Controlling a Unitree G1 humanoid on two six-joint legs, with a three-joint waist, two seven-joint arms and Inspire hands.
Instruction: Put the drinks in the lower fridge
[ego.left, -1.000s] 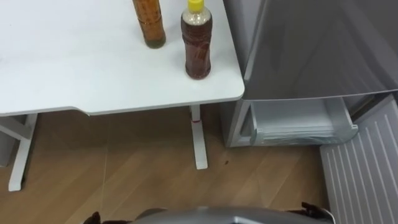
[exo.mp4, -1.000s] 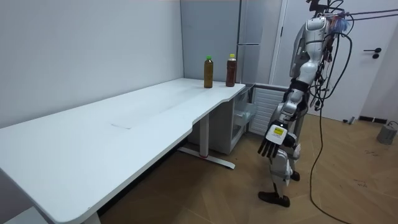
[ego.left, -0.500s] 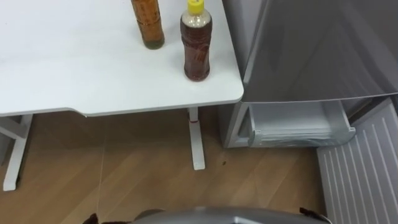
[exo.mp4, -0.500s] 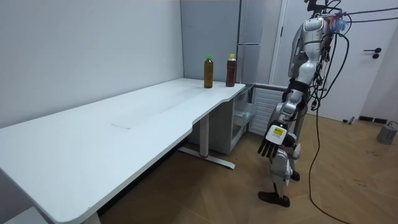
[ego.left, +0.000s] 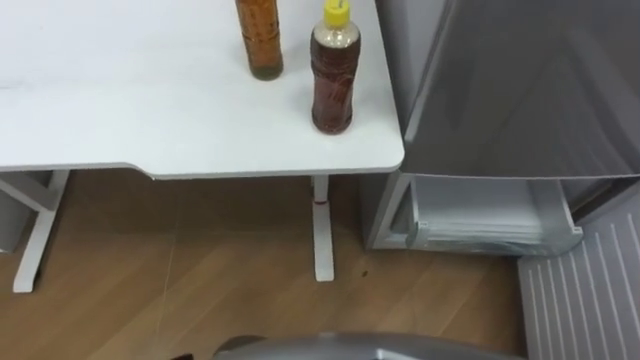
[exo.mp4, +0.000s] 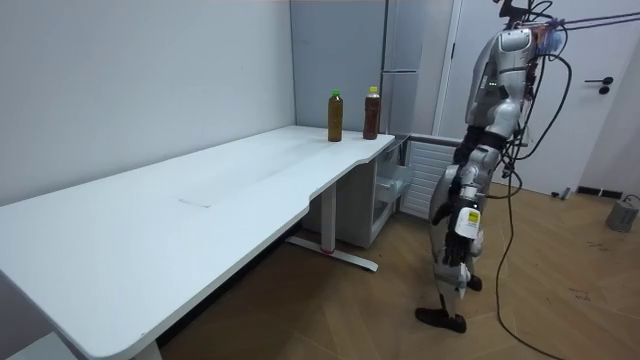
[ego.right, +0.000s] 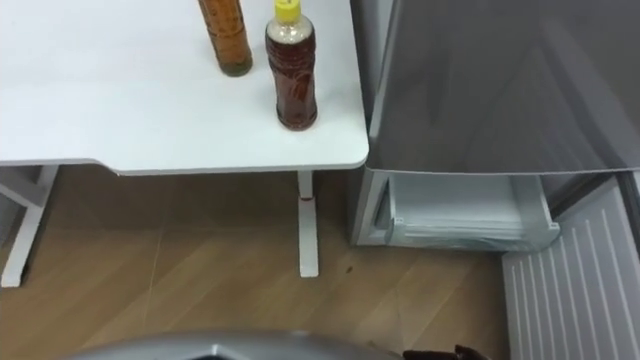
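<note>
two bottles (ego.left: 331, 72) (ego.left: 261, 38) stand upright near the white table's (ego.left: 120, 100) corner.

Floor (ego.left: 200, 290) lies open toward 12, save one table (ego.left: 120, 110) leg (ego.left: 321, 230). Lower fridge bay (ego.left: 480, 215) gapes at 1, its door (ego.left: 590, 300) swung out at 2. Bottles (ego.left: 332, 75) crowd the table's corner at 12.

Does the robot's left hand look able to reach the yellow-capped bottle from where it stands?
Probably not yet: the left hand hangs by its leg, some floor short of the table. The yellow-capped bottle stands unblocked near the corner.
</note>
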